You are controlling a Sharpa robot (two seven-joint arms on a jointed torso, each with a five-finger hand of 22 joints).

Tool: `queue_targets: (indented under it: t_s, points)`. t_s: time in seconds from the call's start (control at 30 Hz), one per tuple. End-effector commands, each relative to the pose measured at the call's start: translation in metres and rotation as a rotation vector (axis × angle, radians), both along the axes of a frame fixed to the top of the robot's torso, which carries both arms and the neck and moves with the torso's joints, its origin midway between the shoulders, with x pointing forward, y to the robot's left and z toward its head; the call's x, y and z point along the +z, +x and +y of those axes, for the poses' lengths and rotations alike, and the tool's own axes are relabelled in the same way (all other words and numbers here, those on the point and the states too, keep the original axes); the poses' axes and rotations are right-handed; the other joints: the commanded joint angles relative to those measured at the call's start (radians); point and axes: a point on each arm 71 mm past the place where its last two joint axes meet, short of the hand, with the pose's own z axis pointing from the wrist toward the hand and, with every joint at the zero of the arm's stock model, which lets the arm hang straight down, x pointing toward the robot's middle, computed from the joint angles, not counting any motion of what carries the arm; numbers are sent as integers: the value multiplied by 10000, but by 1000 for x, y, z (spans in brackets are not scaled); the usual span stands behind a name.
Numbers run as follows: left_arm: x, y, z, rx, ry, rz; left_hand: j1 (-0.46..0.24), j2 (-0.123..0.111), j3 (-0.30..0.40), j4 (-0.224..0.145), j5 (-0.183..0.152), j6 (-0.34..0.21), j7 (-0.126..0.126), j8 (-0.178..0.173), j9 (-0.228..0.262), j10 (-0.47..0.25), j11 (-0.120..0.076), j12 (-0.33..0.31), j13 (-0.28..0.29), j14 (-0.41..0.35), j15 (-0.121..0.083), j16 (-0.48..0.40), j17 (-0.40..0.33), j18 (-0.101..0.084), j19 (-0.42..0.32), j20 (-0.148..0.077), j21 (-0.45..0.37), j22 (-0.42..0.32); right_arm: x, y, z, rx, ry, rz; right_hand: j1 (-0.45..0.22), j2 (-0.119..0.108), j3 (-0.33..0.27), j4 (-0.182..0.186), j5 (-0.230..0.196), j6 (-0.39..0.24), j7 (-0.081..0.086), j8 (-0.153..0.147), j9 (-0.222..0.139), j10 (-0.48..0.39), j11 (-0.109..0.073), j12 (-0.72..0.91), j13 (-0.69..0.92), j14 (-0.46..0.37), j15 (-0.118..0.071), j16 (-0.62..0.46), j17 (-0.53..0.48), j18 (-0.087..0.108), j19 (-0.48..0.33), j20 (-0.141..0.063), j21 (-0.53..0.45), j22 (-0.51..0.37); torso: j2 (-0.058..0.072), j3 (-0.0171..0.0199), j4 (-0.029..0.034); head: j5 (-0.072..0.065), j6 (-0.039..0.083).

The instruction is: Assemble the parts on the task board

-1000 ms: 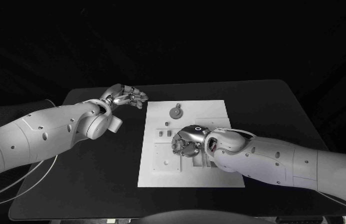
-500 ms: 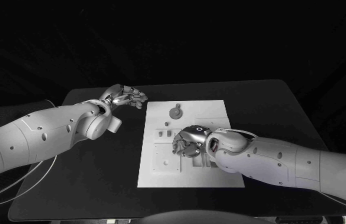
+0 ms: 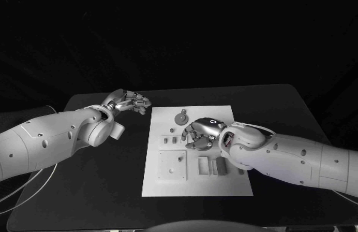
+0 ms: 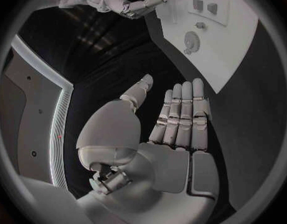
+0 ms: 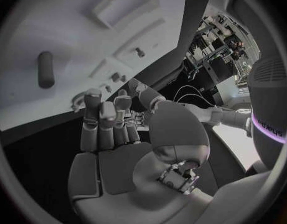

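The white task board [image 3: 195,183] lies in the middle of the black table. My right hand [image 3: 200,134] hovers over the board's middle with its fingers apart and its palm [image 5: 112,129] empty. A round part [image 3: 181,118] sits just beyond it at the board's far end. Two small pieces [image 3: 170,138] stand to its left. A square plate [image 3: 173,164] and two rectangular blocks [image 3: 212,165] lie nearer to me. A dark cylindrical part [image 5: 46,69] lies on the board past the fingertips. My left hand [image 3: 129,101] floats off the board's far left corner, its fingers [image 4: 180,109] straight and holding nothing.
Bare black table [image 3: 97,180] surrounds the board on all sides. My left forearm [image 3: 52,139] crosses the table's left part, and my right forearm [image 3: 291,157] covers its right part. The left wrist view shows the board [image 4: 230,45] and my right hand [image 4: 121,0] beyond it.
My right hand has moved from the near middle of the board toward its far end, uncovering the two rectangular blocks. The left hand has barely moved.
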Motion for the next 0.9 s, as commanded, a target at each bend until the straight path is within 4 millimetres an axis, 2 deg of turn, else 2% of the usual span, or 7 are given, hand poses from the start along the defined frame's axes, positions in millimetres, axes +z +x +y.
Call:
queue_targets:
  t_s: [0.03, 0.2, 0.33, 0.5, 0.7, 0.77, 0.9]
  points:
    - [1, 0, -2, -81, -26, -60, 69, -13, -42, 7, -44, -42, 6, -48, -9, 12, 30, -60, -10, 55, 38, -55, 17, 160, 57, 17, -69, -9, 16, 5, -8, -401, 387, -12, -8, -102, -47, -4, -42, -104, 243, -45, -10, 1, 58, -35, -17, -18, 63, -45, 13, 292, 5, 14, -27, 130, 0, -4, -20, -17, 49]
    - [1, 0, -3, -101, -34, -61, 73, -11, -40, 7, -43, -41, 6, -47, -9, 11, 31, -62, -10, 54, 38, -58, 19, 160, 56, 17, -70, -9, 46, 19, -28, -963, 659, -142, -19, -127, -54, 2, -51, -77, 241, -29, -6, 15, 57, -25, -18, -4, 66, -31, 18, 292, 26, 14, -18, 130, -1, 1, -7, -59, 116]
    - [1, 0, -3, -109, -39, -70, 76, -10, -39, 6, -42, -39, 5, -46, -9, 12, 31, -62, -10, 54, 38, -59, 21, 160, 56, 17, -71, -9, 53, 30, -51, -1519, 520, -304, -20, -155, -57, -2, -59, -71, 239, -24, -7, 31, 55, -13, -17, 9, 66, -21, 21, 292, 40, 11, -11, 131, -1, -5, -8, -95, 146]
    - [1, 0, -4, -126, -51, -80, 79, -10, -39, 6, -42, -36, 5, -45, -8, 14, 30, -62, -10, 56, 38, -61, 24, 161, 58, 17, -71, -9, 49, 35, -70, -1828, 364, -196, -39, -249, -65, 8, -75, -69, 239, -21, -11, 53, 54, 0, -21, 26, 65, -10, 22, 292, 59, 9, -5, 131, 5, -11, -7, -129, 180]
    - [2, 0, -3, -115, -53, -99, 80, -11, -40, 6, -42, -34, 4, -44, -8, 18, 30, -61, -9, 58, 38, -62, 27, 161, 59, 17, -71, -8, 28, 23, -86, -2040, 218, 237, -107, -396, -69, 36, -101, -203, 273, -92, -51, 47, 85, -10, -38, 19, 91, -21, 13, 292, 56, 15, -22, 121, 5, 4, 1, -157, 242]
    - [2, -1, -2, -94, -47, -104, 80, -12, -40, 6, -42, -34, 4, -44, -8, 18, 30, -61, -9, 58, 38, -62, 28, 161, 59, 17, -72, -8, 23, 20, -90, -2111, 208, 331, -138, -505, -66, 38, -127, -423, 331, -213, -115, 20, 139, -23, -50, -2, 138, -37, 6, 292, 40, 21, -40, 116, 4, 8, 1, -140, 242]
    - [2, -1, -1, -64, -37, -114, 79, -16, -42, 6, -43, -35, 4, -44, -8, 18, 30, -61, -9, 58, 38, -64, 30, 161, 59, 18, -72, -8, 13, 13, -101, -2222, 154, 524, -346, -824, -275, 35, -37, -1223, 584, -634, -335, -130, 383, -25, -54, -98, 367, -43, 18, 292, -17, 59, -76, 115, 1, 4, -8, -154, 186]
